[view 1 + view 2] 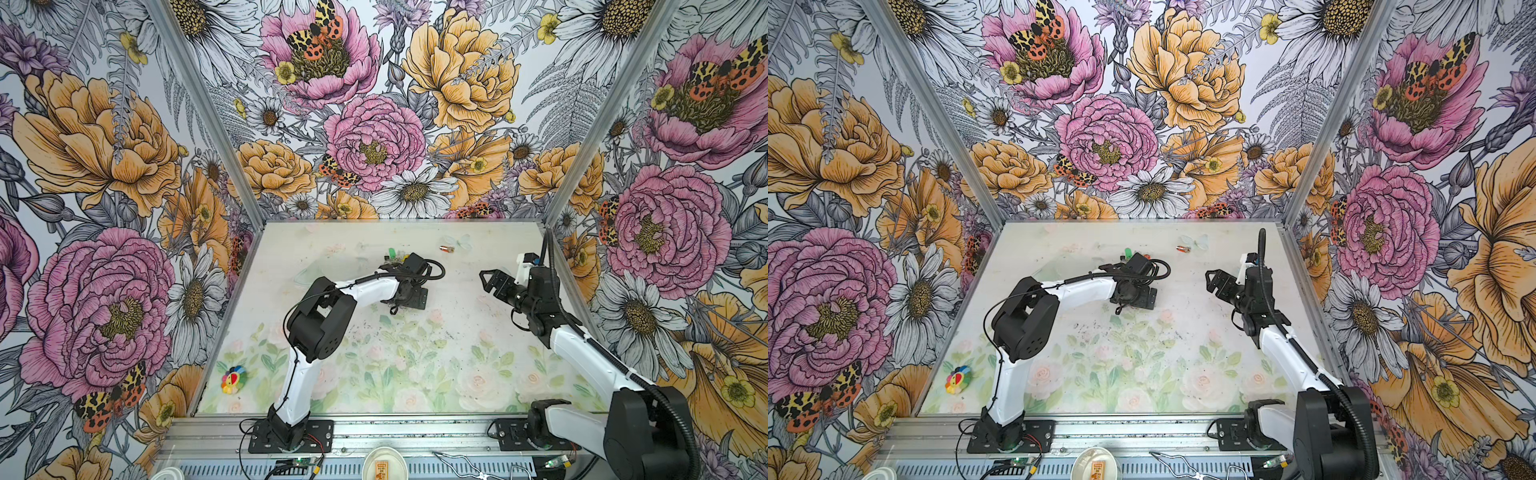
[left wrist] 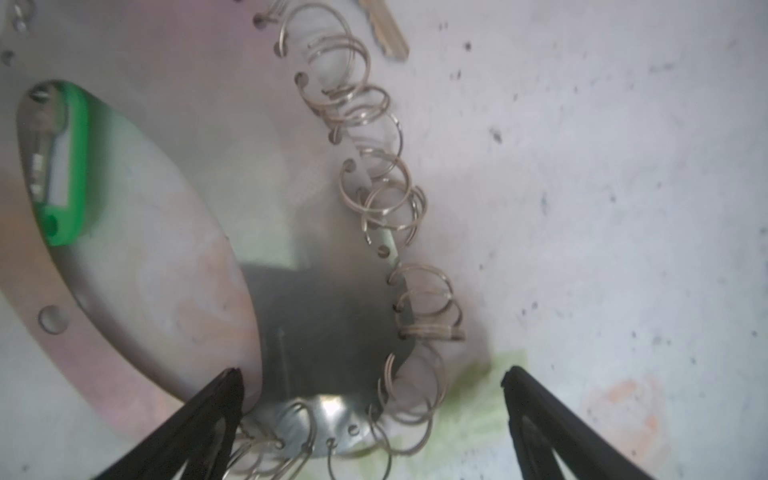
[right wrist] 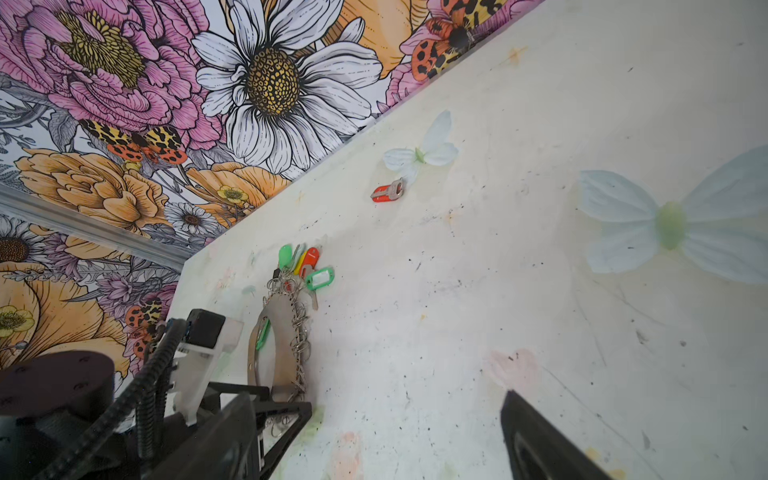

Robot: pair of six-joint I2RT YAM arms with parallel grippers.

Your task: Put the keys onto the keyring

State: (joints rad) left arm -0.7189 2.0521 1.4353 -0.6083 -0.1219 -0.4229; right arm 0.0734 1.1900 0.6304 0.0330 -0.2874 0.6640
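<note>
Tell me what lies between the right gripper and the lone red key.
Nothing: in both top views only bare tabletop separates the right gripper from the lone red key.

Wide-spread left gripper straddles keyring rim.

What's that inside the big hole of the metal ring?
A green key tag with a white label shows through the keyring's hole, with table around it. One end of the hole is hidden behind the left gripper's finger.
</note>
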